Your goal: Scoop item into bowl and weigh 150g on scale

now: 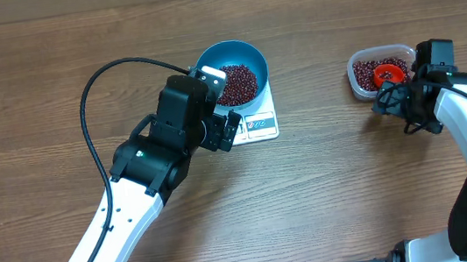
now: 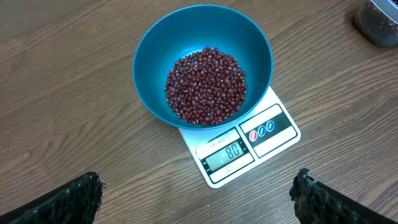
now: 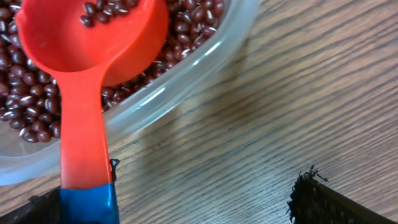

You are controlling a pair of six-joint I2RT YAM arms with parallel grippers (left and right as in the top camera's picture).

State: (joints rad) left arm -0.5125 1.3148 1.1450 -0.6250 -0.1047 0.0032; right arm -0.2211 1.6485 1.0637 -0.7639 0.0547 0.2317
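Right gripper (image 3: 177, 196): fingers (image 3: 323, 202) spread wide, released, clamped on nothing. Between them, just beside the finger at the left of the wrist view, lies the blue-tipped handle of a red plastic scoop (image 3: 87, 93). Its cup sits ahead of the fingers, over the rim of a clear rounded plastic tub (image 3: 186, 71), with a few small dark red-brown beans (image 2: 205, 84) in it and many more beneath. Left gripper (image 2: 199, 186): jaws equally wide, empty, hovering above the wooden table (image 2: 74, 124). Just ahead of it a round deep blue bowl (image 2: 155, 56) holds a loose heap of beans and stands on a small flat white kitchen scale (image 2: 273, 127), whose display (image 2: 227, 152) reads what looks like 80. Judgement: mid-task, short of target, between scoops. Next move: close the right fingers squarely on the handle, lift it level, and carry it to the bowl well off to that arm's left. Right arm is bent back at the tub; left arm reaches in diagonally, wrist tipped down.
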